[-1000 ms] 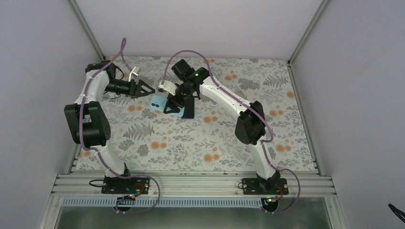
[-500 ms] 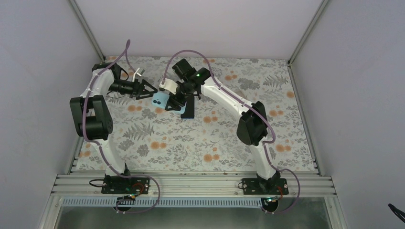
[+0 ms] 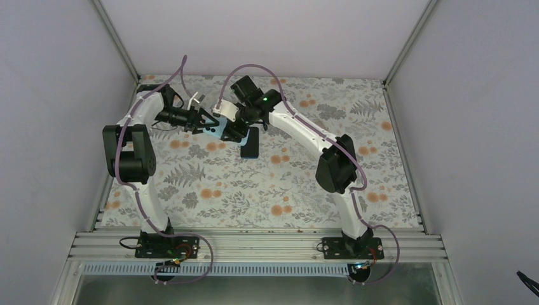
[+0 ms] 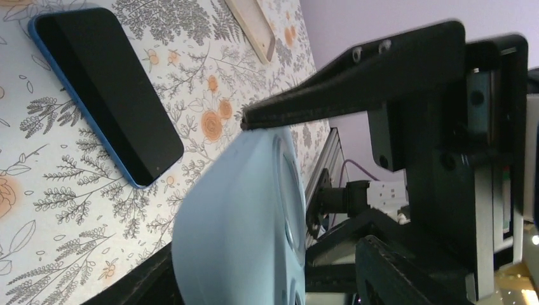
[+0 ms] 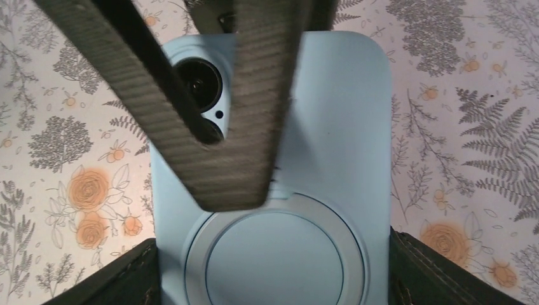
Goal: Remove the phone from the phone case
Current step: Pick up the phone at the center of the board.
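Note:
The phone (image 3: 215,131) is held off the table with its pale light-blue back up. The right wrist view shows its lenses and round ring (image 5: 330,127). My right gripper (image 3: 230,132) is shut on its long sides (image 5: 273,276). My left gripper (image 3: 207,121) reaches in from the left, its jaws spread wide around the phone's lens end (image 4: 210,190). Its upper fingertip (image 4: 254,117) is at the phone's edge (image 4: 241,216). A pale beige strip that looks like the phone case (image 4: 251,28) lies on the table in the left wrist view. It is hidden in the top view.
A second black phone with a darker blue rim (image 3: 250,143) lies flat on the floral table just right of the grippers, and it also shows in the left wrist view (image 4: 105,95). Enclosure walls and metal posts ring the table.
The left arm has swung right, bringing its gripper around the phone's end. The right gripper has carried the phone a little back, uncovering the dark phone.

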Motion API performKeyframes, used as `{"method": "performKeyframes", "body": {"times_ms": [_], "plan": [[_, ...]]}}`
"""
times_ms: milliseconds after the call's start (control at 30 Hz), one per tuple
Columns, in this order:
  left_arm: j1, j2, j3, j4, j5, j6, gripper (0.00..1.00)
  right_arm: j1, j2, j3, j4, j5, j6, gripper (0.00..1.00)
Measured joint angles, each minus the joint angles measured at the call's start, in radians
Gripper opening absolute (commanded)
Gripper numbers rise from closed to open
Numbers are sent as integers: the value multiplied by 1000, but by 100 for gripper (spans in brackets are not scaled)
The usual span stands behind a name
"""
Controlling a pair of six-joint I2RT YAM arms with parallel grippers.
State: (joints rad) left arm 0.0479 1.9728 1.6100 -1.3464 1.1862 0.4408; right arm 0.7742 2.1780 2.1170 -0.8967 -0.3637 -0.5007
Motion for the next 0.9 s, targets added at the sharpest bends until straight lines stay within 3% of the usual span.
{"method": "performKeyframes", "body": {"times_ms": [100,267,367,400,467,667,733,867,900], "plan": [[0,0,0,0,8,-5,58,-4,0,-2,11,12,0,51],[1,3,0,0,23,-11,44,-5,0,-5,14,23,-1,51],[0,3,1,-3,27,-18,30,-5,0,-6,15,29,-1,51],[0,4,2,-4,27,-17,20,-5,0,-6,16,29,-1,51],[0,7,2,-3,23,-24,9,-5,0,-6,20,29,-2,51],[1,17,6,-19,27,-74,2,-2,0,-6,22,51,-19,52],[0,17,11,-20,27,-75,2,-3,-2,-6,22,52,-19,58],[-2,17,20,-26,27,-74,2,-3,-6,-6,21,53,-19,98],[-3,17,24,-27,27,-72,2,-3,-8,-6,21,54,-18,100]]}}
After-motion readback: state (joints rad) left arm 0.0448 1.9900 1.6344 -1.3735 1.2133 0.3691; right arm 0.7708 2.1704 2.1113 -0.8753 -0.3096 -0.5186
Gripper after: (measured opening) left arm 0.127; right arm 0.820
